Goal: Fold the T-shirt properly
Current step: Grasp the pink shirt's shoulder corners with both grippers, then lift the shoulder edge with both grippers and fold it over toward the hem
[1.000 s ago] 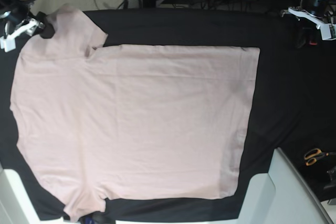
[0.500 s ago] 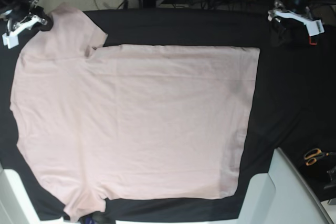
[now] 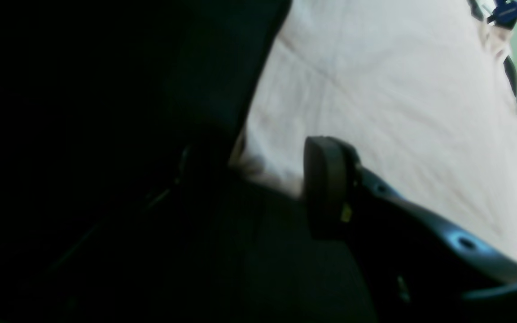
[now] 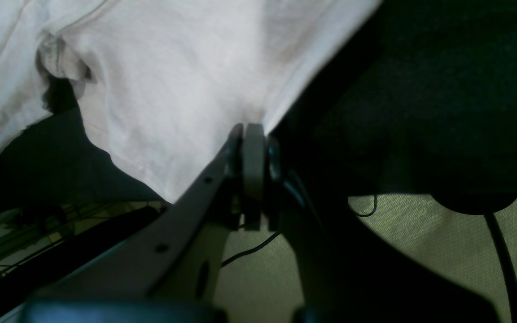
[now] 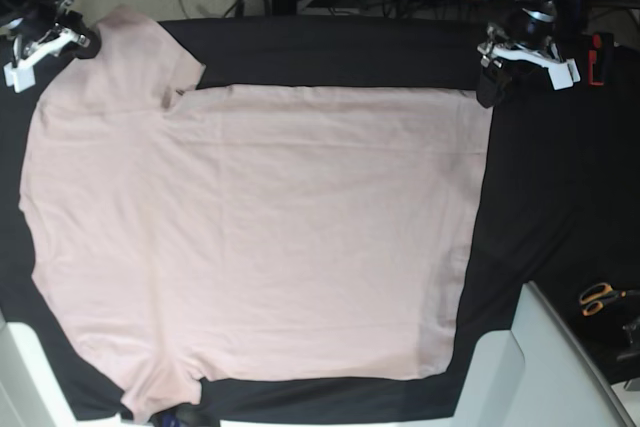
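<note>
The T-shirt (image 5: 250, 237) lies spread flat on the black-clothed surface (image 5: 540, 197); the right end effector (image 4: 253, 134) is clamped on its sleeve edge; the left end effector (image 5: 488, 82), jaws apart, sits at the hem corner; scissors (image 5: 598, 298) lie well apart.

A plain pale pink short-sleeved T-shirt (image 5: 250, 237) lies spread flat on a black cloth, filling most of the base view. Its body runs sideways, with the straight hem at the right and the shoulders at the left. One sleeve points to the upper left corner, the other to the lower left. The fabric is smooth, with only faint creases, and bears no print.
</note>
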Robot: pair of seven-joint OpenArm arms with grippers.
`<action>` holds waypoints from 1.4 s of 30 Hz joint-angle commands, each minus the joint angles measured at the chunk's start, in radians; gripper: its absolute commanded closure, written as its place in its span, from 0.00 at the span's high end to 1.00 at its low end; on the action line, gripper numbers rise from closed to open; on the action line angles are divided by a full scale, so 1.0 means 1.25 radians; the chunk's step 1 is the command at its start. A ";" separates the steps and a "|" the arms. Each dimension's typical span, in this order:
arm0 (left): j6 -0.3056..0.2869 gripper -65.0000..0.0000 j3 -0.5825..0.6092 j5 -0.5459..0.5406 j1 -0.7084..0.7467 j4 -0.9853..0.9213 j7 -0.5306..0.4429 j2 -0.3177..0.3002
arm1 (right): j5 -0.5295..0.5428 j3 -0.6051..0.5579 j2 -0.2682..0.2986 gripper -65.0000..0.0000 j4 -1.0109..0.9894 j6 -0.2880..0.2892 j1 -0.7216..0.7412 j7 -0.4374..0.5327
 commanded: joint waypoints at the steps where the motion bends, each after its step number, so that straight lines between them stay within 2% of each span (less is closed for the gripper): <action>1: -0.007 0.51 0.000 0.002 -0.001 -0.001 0.002 -0.006 | 0.005 0.002 0.013 0.01 0.009 0.004 -0.002 0.003; 7: -0.007 0.51 0.006 0.002 -0.026 -0.011 0.002 -0.002 | 0.005 0.002 0.013 0.01 0.009 0.004 -0.002 0.003; 12: -0.007 0.51 0.074 0.002 -0.033 -0.012 0.002 -0.006 | 0.005 0.002 0.013 0.01 0.009 0.004 -0.002 0.003; 30: -0.007 0.49 0.070 0.000 -0.033 -0.012 0.001 -0.001 | 0.005 0.002 0.013 0.01 0.009 0.004 -0.002 0.003; 32: -0.007 0.39 0.073 0.001 -0.035 -0.012 0.001 -0.001 | 0.005 0.002 0.013 0.01 0.009 0.004 -0.002 0.003; 33: -0.007 0.29 0.073 0.001 -0.035 -0.012 0.001 0.000 | 0.005 0.002 0.013 0.01 0.009 0.004 -0.002 0.003; 35: -0.007 0.01 0.074 0.001 -0.035 -0.012 0.001 0.000 | 0.005 0.002 0.013 0.01 0.009 0.004 -0.002 0.002; 36: -0.007 0.00 0.074 0.001 -0.035 -0.012 0.001 0.000 | 0.005 0.001 0.013 0.01 0.009 0.004 -0.002 0.002; 40: 0.073 0.00 0.094 0.002 -0.035 -0.003 0.002 -0.001 | 0.004 -0.002 0.013 0.01 0.015 0.004 -0.002 0.002; 42: 0.096 0.00 0.117 0.002 -0.031 0.008 0.002 -0.006 | -0.009 -0.032 0.026 0.01 0.022 0.004 -0.001 0.002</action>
